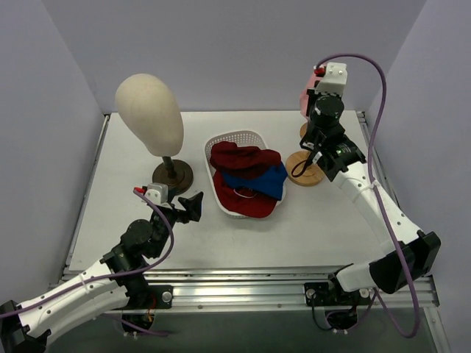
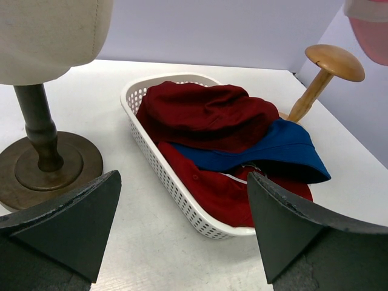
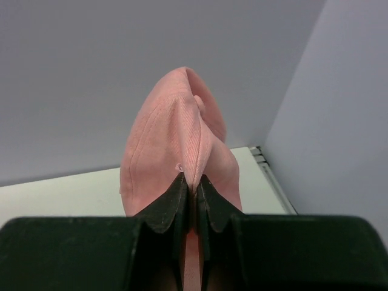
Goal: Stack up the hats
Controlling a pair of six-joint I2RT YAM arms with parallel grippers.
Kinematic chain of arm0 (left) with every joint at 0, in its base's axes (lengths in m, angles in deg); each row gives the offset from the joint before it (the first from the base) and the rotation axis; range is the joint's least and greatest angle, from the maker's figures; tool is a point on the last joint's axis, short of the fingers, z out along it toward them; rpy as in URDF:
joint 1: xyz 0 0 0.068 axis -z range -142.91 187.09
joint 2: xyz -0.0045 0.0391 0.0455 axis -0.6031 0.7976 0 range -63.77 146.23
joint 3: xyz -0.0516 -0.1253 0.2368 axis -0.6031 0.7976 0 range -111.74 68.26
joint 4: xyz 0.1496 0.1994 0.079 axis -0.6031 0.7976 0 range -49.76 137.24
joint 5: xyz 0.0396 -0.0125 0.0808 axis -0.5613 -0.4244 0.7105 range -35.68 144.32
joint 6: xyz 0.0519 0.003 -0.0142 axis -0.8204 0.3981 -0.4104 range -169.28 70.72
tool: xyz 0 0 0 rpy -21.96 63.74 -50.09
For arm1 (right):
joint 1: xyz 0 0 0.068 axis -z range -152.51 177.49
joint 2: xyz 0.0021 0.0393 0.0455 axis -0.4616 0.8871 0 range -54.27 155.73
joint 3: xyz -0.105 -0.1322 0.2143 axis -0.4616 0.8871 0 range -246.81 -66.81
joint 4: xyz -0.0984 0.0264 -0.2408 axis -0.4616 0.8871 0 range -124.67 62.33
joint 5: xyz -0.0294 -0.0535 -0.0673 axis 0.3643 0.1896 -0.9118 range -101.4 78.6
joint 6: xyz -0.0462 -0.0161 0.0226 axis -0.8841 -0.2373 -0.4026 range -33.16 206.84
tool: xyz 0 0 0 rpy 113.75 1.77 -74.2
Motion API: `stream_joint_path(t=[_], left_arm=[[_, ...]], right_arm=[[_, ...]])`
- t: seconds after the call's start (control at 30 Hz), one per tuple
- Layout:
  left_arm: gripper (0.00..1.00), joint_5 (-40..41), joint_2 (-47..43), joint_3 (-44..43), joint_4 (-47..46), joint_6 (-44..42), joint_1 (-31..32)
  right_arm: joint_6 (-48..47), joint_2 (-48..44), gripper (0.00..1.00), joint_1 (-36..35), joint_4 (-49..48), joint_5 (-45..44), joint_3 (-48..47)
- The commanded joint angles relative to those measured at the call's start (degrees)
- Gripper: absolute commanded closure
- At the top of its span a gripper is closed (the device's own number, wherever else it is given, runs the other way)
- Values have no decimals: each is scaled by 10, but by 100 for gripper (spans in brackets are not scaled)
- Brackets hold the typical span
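Note:
My right gripper [image 3: 194, 185] is shut on the pink peaked cap [image 3: 176, 145] and holds it up in the air at the back right; the cap [image 1: 306, 95] shows behind the wrist in the top view. The dark red bucket hat [image 1: 243, 157], the blue bucket hat [image 1: 257, 180] and the red peaked cap [image 1: 246, 202] lie piled in the white basket [image 1: 232, 137]. They also show in the left wrist view: dark red hat [image 2: 206, 112], blue hat [image 2: 279, 151], red cap [image 2: 224, 194]. My left gripper [image 1: 193, 204] is open and empty, left of the basket [image 2: 157, 163].
A cream mannequin head [image 1: 149, 112] on a dark round stand [image 1: 173, 175] is at the back left. A wooden mushroom-shaped stand [image 1: 305, 169] is right of the basket, under my right arm; it also shows in the left wrist view [image 2: 327, 66].

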Motion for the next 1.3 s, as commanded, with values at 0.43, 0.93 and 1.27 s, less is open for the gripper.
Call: stream_joint_path(t=[0.43,0.93,1.27], left_arm=[[6,5,-13,0,-30,-1,0],[6,6,1,-2,-34,-3,0],[6,3,0,-1,-36,-2,0]], right_arm=[[28,74,100,89,18,24,29],[137,51,100,89,45,6,96],[114,-8,94,89,17,52,166]])
